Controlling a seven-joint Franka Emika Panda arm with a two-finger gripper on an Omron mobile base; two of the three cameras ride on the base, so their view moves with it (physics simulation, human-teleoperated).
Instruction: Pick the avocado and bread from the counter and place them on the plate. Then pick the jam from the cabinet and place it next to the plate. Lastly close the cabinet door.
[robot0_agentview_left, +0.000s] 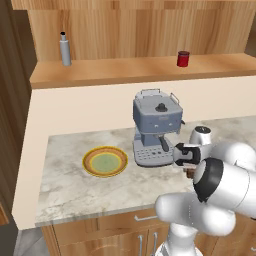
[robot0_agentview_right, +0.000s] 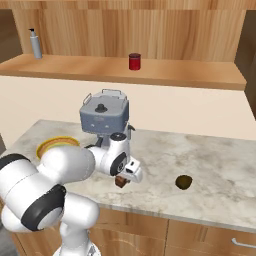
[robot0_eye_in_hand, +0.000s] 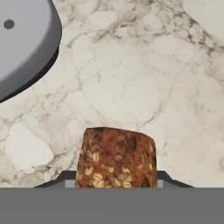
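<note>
Bread (robot0_eye_in_hand: 116, 158) sits clamped in the end effector (robot0_agentview_right: 121, 181), just above the table (robot0_agentview_right: 210, 165) near its front edge. Plate (robot0_agentview_left: 105, 161) lies to the robot's left, beside the coffee machine (robot0_agentview_left: 156, 127); avocado (robot0_agentview_right: 184, 182) waits on the right.

Coffee machine (robot0_agentview_left: 156, 129): grey-blue, upright on the surface (black knob on top).
Bottle (robot0_agentview_left: 65, 49): grey, dark cap, upright at shelf's left.
Can (robot0_agentview_left: 183, 58): red, on shelf (robot0_agentview_left: 125, 72), well right.
</note>
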